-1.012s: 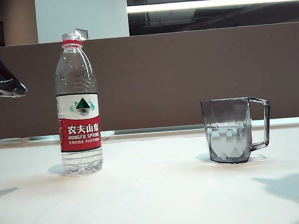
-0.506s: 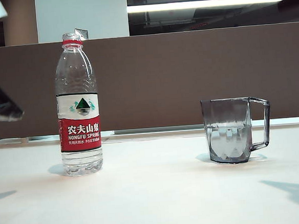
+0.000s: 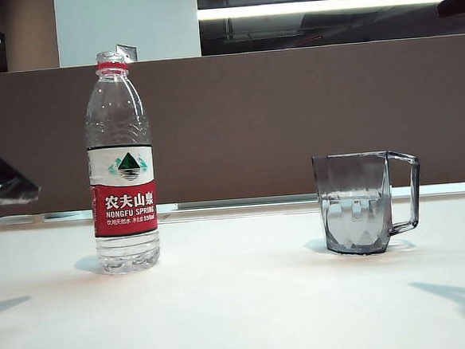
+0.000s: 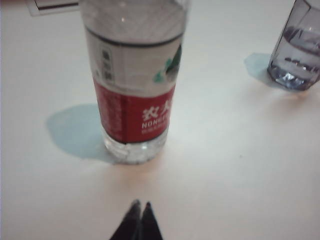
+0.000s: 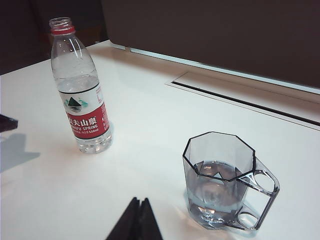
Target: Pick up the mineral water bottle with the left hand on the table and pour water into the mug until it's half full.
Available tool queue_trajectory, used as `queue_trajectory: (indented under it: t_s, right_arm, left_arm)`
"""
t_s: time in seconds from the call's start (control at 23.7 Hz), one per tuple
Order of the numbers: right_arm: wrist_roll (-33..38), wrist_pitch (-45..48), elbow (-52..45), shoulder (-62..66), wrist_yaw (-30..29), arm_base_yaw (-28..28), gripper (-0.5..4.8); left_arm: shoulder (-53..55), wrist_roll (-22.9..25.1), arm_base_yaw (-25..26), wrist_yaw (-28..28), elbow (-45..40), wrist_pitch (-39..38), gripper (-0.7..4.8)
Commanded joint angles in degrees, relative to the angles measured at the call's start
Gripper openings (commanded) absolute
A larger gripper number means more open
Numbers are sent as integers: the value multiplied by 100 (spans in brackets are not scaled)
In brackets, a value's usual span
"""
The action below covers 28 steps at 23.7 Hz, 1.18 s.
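Already the mug (image 5: 220,182) holds water to roughly half its height; mineral water bottle (image 3: 121,162) stands upright, uncapped, well apart to its left on the white surface (image 3: 241,302). Left hand (image 3: 2,187) has sunk at the exterior view's left edge over the last second. Left fingers (image 4: 138,214) pinched together, empty, near the bottle's middle, not touching. Right fingers (image 5: 137,212) likewise closed, empty, near the mug. Reads as pour finished, arms retreating.

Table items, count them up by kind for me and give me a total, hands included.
Mineral water bottle, standing uncapped: 1
Mug, holding some water: 1
Robot hands, left hand shut near the bottle, right hand shut near the mug: 2
Total: 4
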Motion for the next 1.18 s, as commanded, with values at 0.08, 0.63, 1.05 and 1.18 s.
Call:
queue_trajectory:
  t_s: [0.08, 0.63, 1.05, 1.18]
  right_arm:
    - [20, 96, 26, 2, -4, 0, 0]
    - [20, 98, 26, 4, -4, 0, -1]
    - [20, 96, 26, 2, -4, 0, -1]
    - [20, 96, 26, 4, -2, 0, 0]
  left_arm:
    - [2, -11, -7, 15, 22, 662, -6]
    - [-393, 11, 208, 15, 17, 2247, -6]
    - [-1685, 11, 1565, 15, 17, 1176, -6]
    - [-1952, 13, 1958, 15, -9, 892, -6]
